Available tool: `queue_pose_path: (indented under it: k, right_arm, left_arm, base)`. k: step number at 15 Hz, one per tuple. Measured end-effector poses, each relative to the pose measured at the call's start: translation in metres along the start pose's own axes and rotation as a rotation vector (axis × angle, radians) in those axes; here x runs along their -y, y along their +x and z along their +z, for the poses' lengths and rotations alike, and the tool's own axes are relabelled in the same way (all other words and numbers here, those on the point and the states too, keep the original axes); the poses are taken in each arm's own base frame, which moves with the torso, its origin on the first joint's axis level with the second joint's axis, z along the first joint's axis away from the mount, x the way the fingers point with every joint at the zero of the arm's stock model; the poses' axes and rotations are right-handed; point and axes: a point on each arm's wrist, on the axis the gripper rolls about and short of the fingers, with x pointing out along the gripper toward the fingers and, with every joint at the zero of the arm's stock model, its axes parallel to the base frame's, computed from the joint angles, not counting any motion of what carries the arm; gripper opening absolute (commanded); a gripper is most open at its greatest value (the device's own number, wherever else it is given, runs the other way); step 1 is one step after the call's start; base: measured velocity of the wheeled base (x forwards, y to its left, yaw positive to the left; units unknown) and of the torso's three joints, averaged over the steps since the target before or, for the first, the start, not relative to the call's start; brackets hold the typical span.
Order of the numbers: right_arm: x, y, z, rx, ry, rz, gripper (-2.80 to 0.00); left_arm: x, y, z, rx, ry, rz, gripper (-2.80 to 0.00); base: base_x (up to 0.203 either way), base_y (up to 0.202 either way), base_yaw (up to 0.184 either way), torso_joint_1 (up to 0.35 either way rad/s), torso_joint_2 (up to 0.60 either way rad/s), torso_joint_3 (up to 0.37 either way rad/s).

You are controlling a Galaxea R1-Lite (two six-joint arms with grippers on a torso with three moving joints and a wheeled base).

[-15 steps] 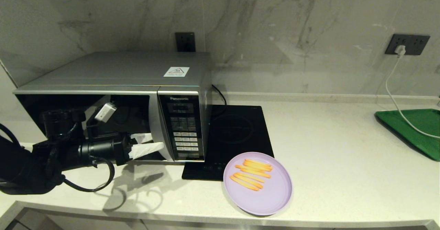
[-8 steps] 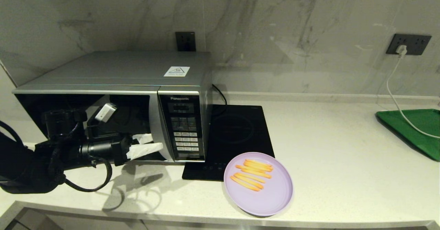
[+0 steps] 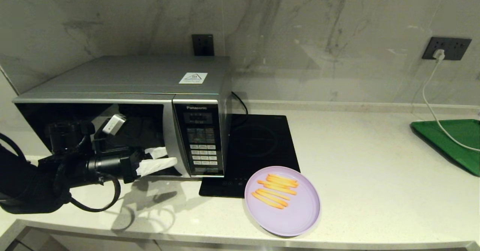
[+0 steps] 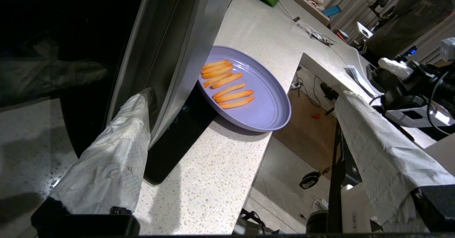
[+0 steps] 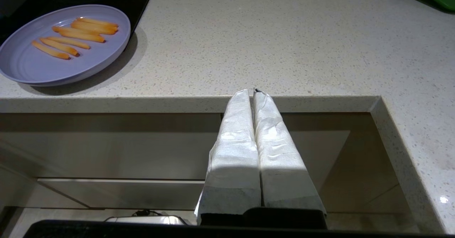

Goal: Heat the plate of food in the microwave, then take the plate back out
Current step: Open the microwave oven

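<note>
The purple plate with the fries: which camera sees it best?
The right wrist view: the plate of food shows whole, close, unobstructed. The head view shows it whole, smaller, beside the microwave. In the left wrist view the microwave's edge hides part of its rim.

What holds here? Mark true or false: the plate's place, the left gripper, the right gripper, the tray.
1. The round lilac plastic plate of orange sticks sits inside the silver-grey microwave. False: it rests on the speckled countertop, overlapping the flat black induction hob.
2. The left gripper is open at the microwave's door edge. True.
3. The right gripper is shut, below the counter edge. True.
4. The green rectangular tray holds the plate. False: it lies far right.
</note>
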Motion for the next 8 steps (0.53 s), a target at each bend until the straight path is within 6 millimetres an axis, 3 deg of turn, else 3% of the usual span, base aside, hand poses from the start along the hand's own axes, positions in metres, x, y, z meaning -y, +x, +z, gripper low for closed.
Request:
queue_pose_path:
  k: [8]
  right_arm:
    - [0.0,0.0,0.0,0.0,0.0,0.0,-2.8]
  left_arm:
    - [0.01,-0.006,-0.022,-0.017,-0.072,-0.025,0.0]
  base:
    - [0.0,0.0,0.0,0.0,0.0,0.0]
